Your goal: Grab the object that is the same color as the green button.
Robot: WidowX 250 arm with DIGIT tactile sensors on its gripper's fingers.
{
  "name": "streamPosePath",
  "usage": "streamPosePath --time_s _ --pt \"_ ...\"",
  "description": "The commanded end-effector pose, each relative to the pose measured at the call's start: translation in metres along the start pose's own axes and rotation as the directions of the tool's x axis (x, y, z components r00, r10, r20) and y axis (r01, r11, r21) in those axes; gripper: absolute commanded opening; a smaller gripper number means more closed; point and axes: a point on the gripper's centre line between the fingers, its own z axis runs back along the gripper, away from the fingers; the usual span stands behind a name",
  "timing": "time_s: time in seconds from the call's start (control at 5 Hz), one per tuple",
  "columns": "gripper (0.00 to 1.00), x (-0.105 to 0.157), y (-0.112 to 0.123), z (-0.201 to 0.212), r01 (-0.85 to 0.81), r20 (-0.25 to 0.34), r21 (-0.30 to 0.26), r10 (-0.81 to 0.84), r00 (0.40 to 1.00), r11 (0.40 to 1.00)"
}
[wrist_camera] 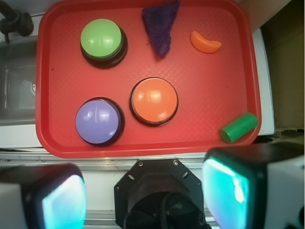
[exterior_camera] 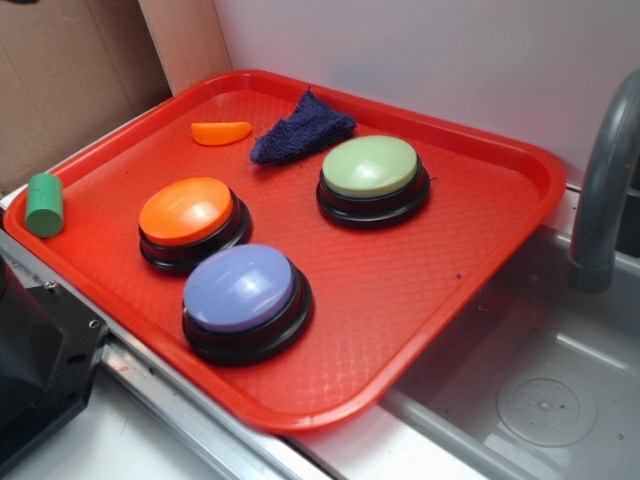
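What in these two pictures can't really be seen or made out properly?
- Gripper: absent from the exterior view; in the wrist view its fingers are blurred and cut by the bottom edge.
- Green cylinder: whether it rests on the red tray's rim or beside it is unclear.
- Grey tap: cut by the right edge of the exterior view.
- Under the purple cloth: hidden by the cloth.
- Black block: cut by the exterior view's left corner.

Cylinder (exterior_camera: 44, 204) lies on tray (exterior_camera: 420, 290) rim, apart from 3 buttons (exterior_camera: 370, 178) w/ cloth (exterior_camera: 300, 128) on tray.
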Motion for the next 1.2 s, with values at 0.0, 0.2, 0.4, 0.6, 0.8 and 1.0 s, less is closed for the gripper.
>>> streamPosePath --time_s 0.0,0.2,0.4,0.6,0.8,1.0 --pt "1.00 0.000 0.000 0.000 0.000 0.000 0.000 0.000 1.000 1.000" --pt "1.00 0.030 0.046 -0.033 -0.250 -0.042 0.006 0.250 0.967 0.968" --pt "1.00 0.050 0.089 -0.072 -0.482 -0.074 0.035 0.484 0.872 0.875" --pt "1.00 0.047 0.112 -0.107 -0.678 -0.082 0.105 0.686 0.723 0.727" --pt "1.00 0.031 0.119 -0.138 -0.838 -0.056 0.090 0.843 0.536 0.539" --pt "1.00 0.015 0.130 -0.167 -0.872 -0.037 0.137 0.882 0.470 0.471"
